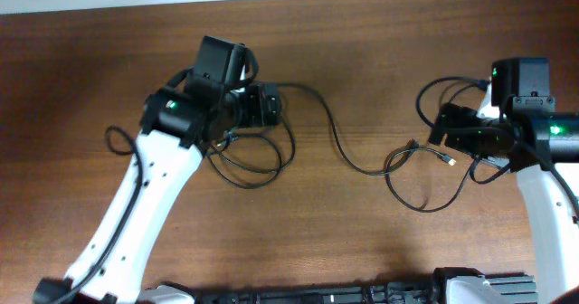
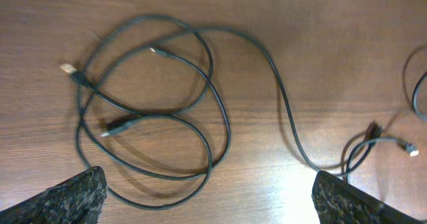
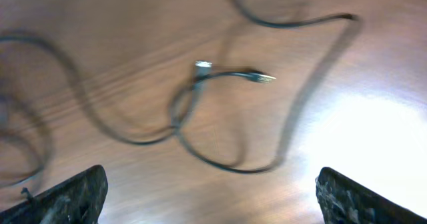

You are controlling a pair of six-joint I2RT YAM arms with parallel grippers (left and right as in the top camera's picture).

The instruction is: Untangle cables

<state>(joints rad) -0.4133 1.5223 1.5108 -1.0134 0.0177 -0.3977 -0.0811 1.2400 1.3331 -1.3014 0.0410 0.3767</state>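
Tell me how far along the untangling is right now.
Barely started, it seems. Done: one strand runs stretched out between the two heaps. In hand: nothing; the left gripper and the right gripper are both open and hold nothing. Left: the overlapping loops below the left gripper cross each other several times, and the small loop below the right gripper crosses itself.

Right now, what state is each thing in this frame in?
cables: lying loose on the table, loops crossing one another, held by neither gripper.
left gripper: open, empty, above the larger coil.
right gripper: open, empty, above the smaller loop and its plug ends.
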